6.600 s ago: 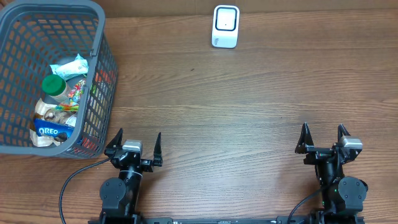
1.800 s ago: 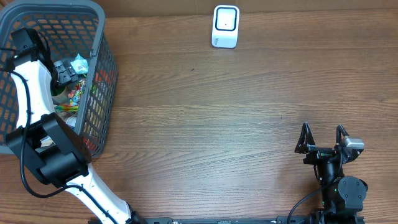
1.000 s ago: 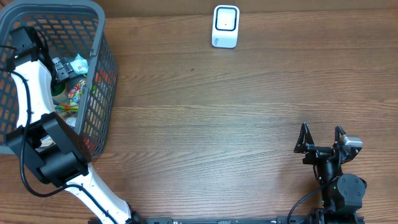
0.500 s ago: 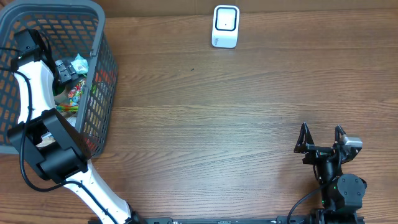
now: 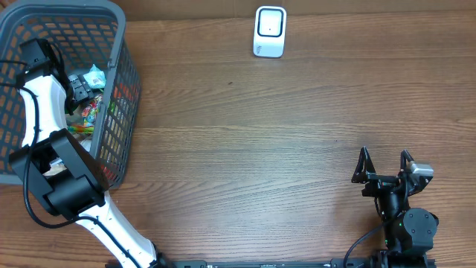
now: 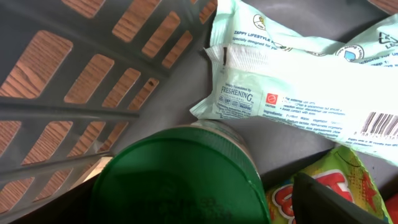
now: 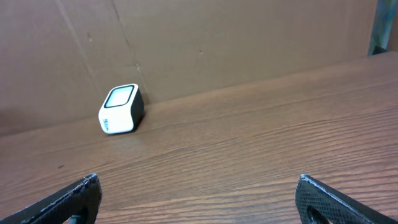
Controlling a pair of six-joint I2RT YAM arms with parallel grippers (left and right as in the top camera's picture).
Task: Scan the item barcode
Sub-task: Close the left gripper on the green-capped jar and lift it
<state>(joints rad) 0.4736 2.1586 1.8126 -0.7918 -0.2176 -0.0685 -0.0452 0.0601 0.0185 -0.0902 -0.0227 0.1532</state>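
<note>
The left gripper (image 5: 76,83) hangs inside the grey basket (image 5: 125,89) at the far left of the desk (image 5: 260,149), its white arm reaching in over the near wall. In the left wrist view a bottle (image 6: 180,183) with a green cap sits straight below the gripper and fills the lower middle of the picture. A dark finger (image 6: 336,202) shows on each side of the cap, and whether either touches the cap cannot be told. This gripper still stands wide open and does not grip anything yet.

Just beyond the bottle lies a pale green packet (image 6: 292,74), flat, with a barcode (image 6: 380,124) on its right end. A red and green snack bag (image 6: 286,196) lies just to the right of the cap.

The white scanner (image 5: 269,31) stands at the far middle of the desk, well apart from the basket.

The right gripper (image 5: 385,162) sits at the near right with its fingers spread wide and nothing between them.
</note>
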